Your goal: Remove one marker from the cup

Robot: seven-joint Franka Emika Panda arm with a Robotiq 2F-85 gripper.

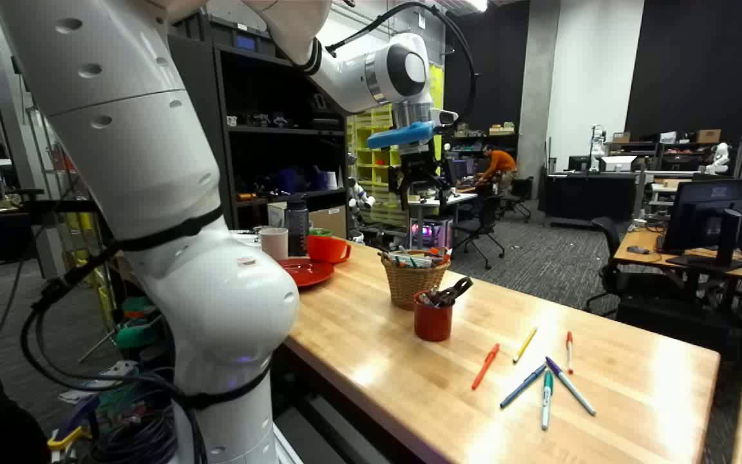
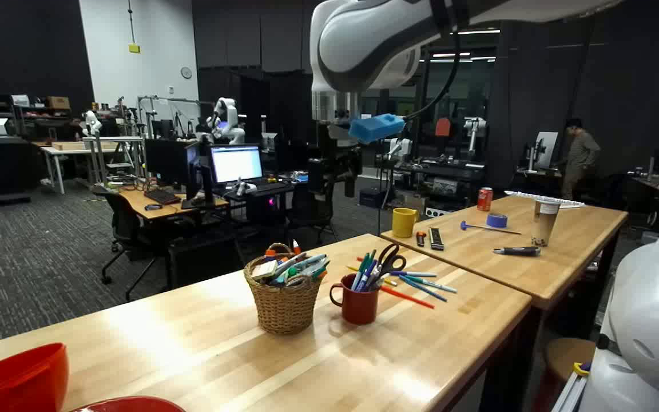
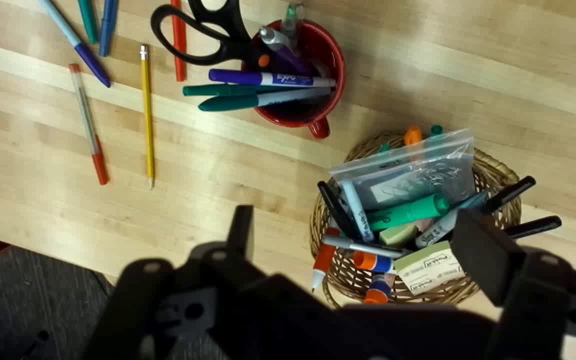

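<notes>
The red mug cup (image 1: 433,323) stands on the wooden table, also in an exterior view (image 2: 360,308) and the wrist view (image 3: 341,75). It holds scissors, a purple marker (image 3: 238,76) and teal-capped markers. One teal-capped marker with a light barrel (image 3: 230,102) leans out over the rim; teal ends (image 2: 362,263) also show in an exterior view. In an exterior view the mug's contents are too small to tell apart. My gripper (image 3: 356,216) is open and empty. It hangs high above the table in both exterior views (image 1: 424,193) (image 2: 334,184), with the basket between its fingers in the wrist view.
A wicker basket (image 1: 403,283) full of markers and glue sticks stands beside the mug. Scissor handles (image 3: 238,35) stick out of the mug. Loose pens, a yellow pencil (image 1: 525,345) and a green-capped marker (image 1: 547,399) lie nearby. A red plate (image 1: 310,274) and orange-red cup (image 1: 326,248) stand farther along.
</notes>
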